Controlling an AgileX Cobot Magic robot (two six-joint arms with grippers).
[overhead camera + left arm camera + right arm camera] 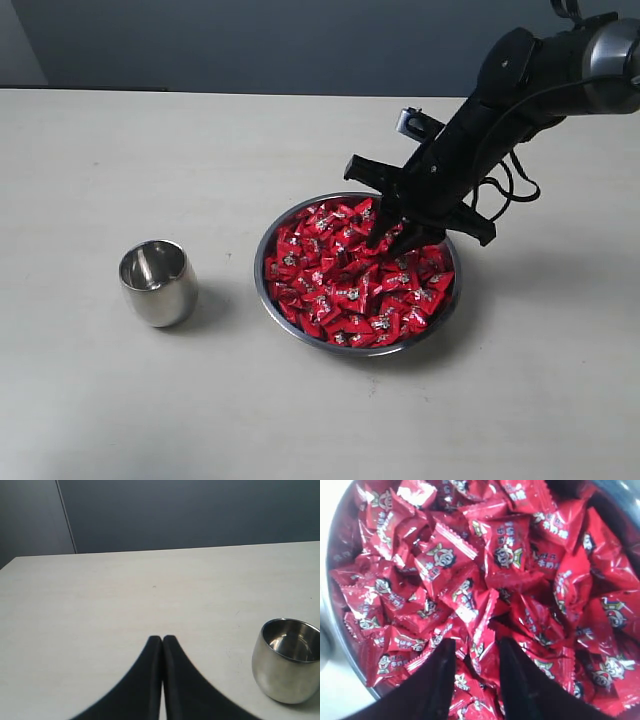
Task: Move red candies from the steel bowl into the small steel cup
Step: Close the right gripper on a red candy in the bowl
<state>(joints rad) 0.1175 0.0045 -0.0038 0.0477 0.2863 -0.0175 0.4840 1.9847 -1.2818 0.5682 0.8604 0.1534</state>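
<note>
The steel bowl (262, 296) sits in the middle of the table, heaped with red candies (345, 290) in shiny wrappers. My right gripper (393, 238) reaches down into the far side of the heap. In the right wrist view its two black fingers (435, 675) are pushed in among the red candies (505, 550), and the gripper (476, 645) is part open, not yet gripping a candy. The small steel cup (157, 282) stands upright to the left of the bowl, with no candy showing inside. My left gripper (162, 639) is shut and empty above bare table, the cup (287, 662) beside it.
The pale table (120, 170) runs wide around bowl and cup. A dark wall stands behind its far edge. The right arm's black links and cables (510, 180) hang over the bowl's far right side.
</note>
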